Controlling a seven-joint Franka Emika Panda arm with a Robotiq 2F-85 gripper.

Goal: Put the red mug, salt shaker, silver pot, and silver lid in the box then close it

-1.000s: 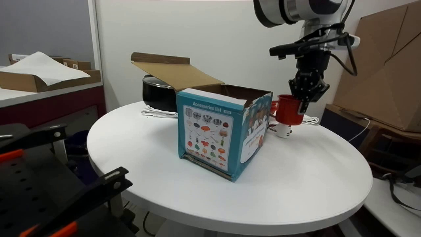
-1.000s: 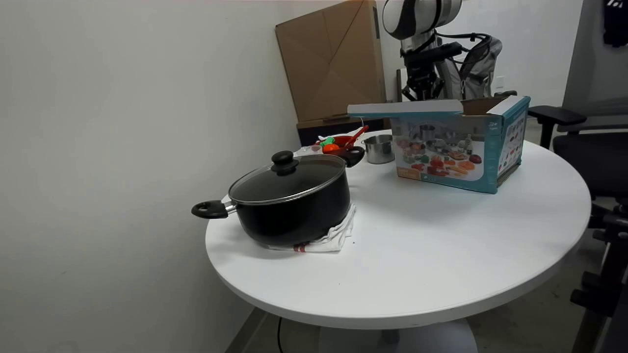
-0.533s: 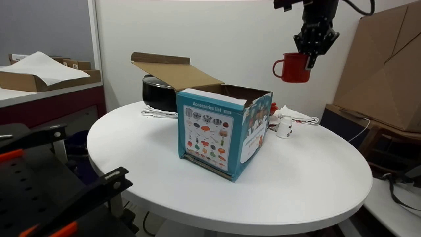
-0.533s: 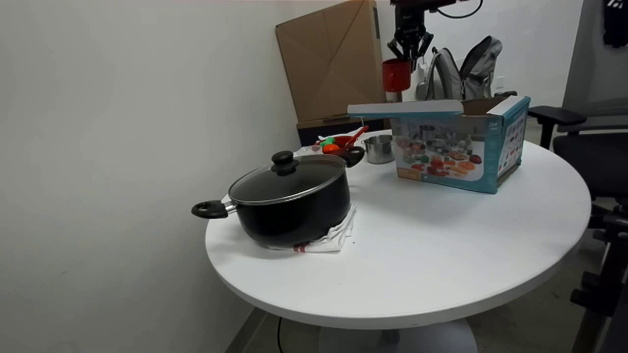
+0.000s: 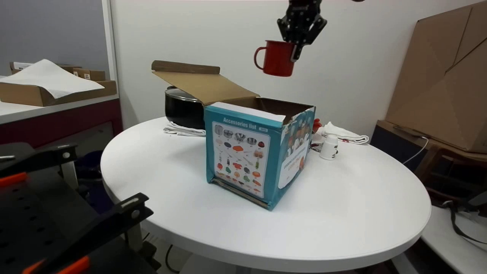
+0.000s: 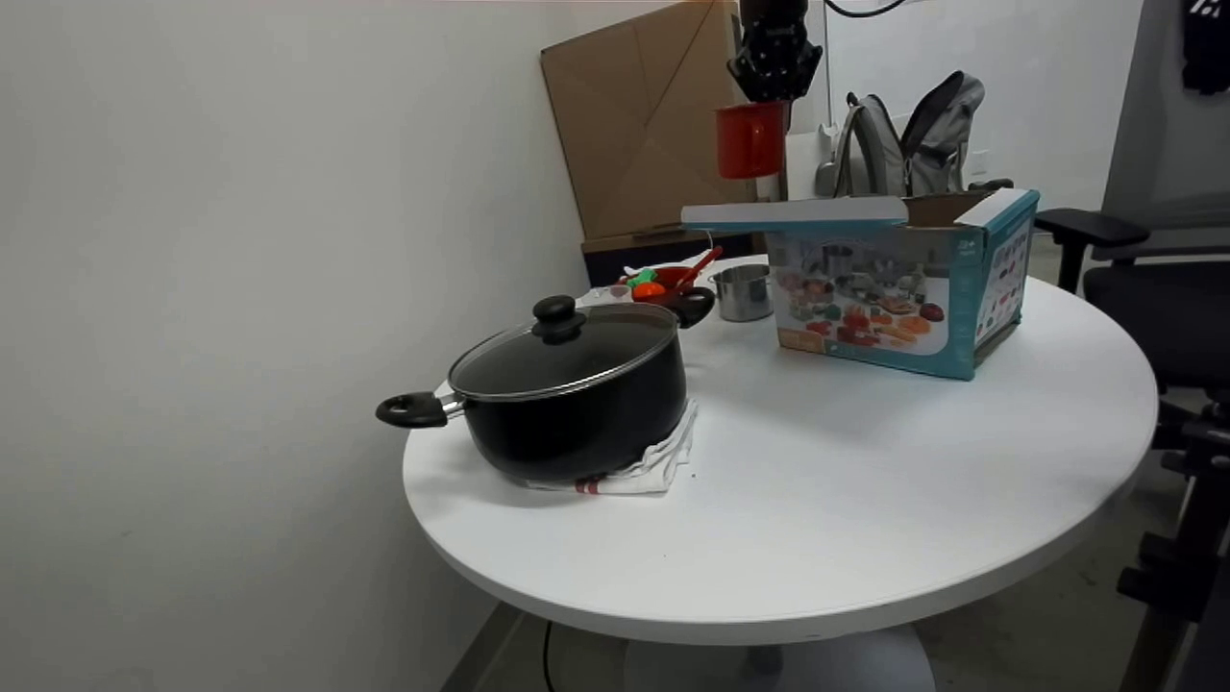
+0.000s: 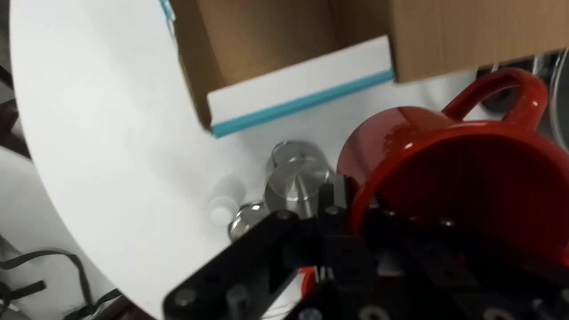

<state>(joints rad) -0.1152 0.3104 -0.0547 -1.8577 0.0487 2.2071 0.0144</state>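
Observation:
My gripper (image 5: 293, 51) is shut on the wall of the red mug (image 5: 278, 59), one finger inside its rim. The mug hangs upright in the air above the table, its handle turned away from the gripper. Below stands the blue box (image 5: 243, 160) with its top open; the wrist view shows its brown inside (image 7: 271, 35) beyond the mug. On the table by the box are the white salt shaker (image 7: 223, 206), the silver pot (image 6: 743, 293) and a small shiny metal piece (image 7: 246, 218) that looks like the silver lid, partly covered by the gripper.
The box's long brown flap (image 5: 213, 85) juts out sideways towards a black cooking pot (image 6: 577, 423) on a folded cloth (image 6: 658, 461). A red bowl (image 6: 684, 276) with toy vegetables sits near the wall. Large plain cartons (image 5: 437, 76) lean beyond the table.
The gripper has raised the red mug from low over the salt shaker, then carried it sideways towards the box. The shaker and the cloth behind it have come into full sight.

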